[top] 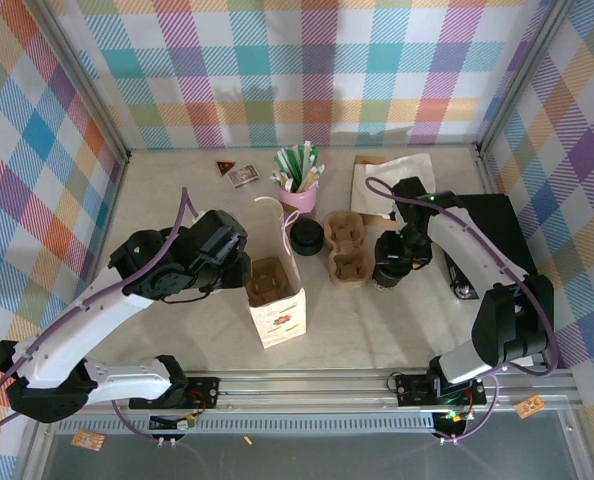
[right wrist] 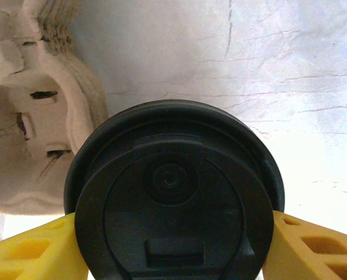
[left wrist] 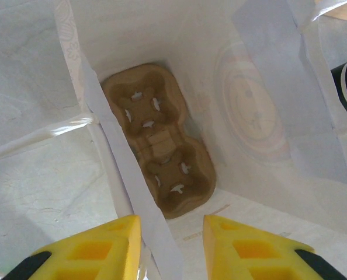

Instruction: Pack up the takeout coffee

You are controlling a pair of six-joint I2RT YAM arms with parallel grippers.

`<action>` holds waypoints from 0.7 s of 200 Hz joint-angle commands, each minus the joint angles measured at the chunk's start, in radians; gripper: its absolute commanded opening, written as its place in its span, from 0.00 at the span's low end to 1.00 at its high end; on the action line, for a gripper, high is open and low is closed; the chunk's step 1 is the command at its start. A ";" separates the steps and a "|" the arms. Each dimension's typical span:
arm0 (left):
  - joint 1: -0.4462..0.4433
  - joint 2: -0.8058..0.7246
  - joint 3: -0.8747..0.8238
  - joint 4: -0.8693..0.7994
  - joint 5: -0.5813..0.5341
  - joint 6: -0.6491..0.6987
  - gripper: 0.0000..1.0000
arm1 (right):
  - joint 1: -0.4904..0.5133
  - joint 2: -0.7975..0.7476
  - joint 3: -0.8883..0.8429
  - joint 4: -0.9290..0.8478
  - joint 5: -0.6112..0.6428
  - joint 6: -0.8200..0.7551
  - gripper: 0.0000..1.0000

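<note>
The right gripper [right wrist: 173, 248] is clasping the takeout coffee [right wrist: 173, 175] just under its black lid, with the jaws standing wide and a finger on each side. The cup is sitting at 3 o'clock of the stack of cup carriers [top: 345, 250]. The left gripper [left wrist: 170, 233] is standing partly open, straddling the 9 o'clock wall of the paper bag [left wrist: 267, 87], with a cup carrier [left wrist: 159, 151] lying inside.

The takeout coffee [right wrist: 173, 146] has a black lid [right wrist: 173, 233], the bag [top: 277, 325] is white, the cup carrier [left wrist: 159, 149] brown, the walls [top: 307, 70] multicoloured plaid.
</note>
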 commanded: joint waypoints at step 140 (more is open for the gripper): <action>0.013 -0.021 -0.072 0.031 -0.037 -0.046 0.23 | 0.005 0.022 0.052 -0.079 0.026 -0.010 0.65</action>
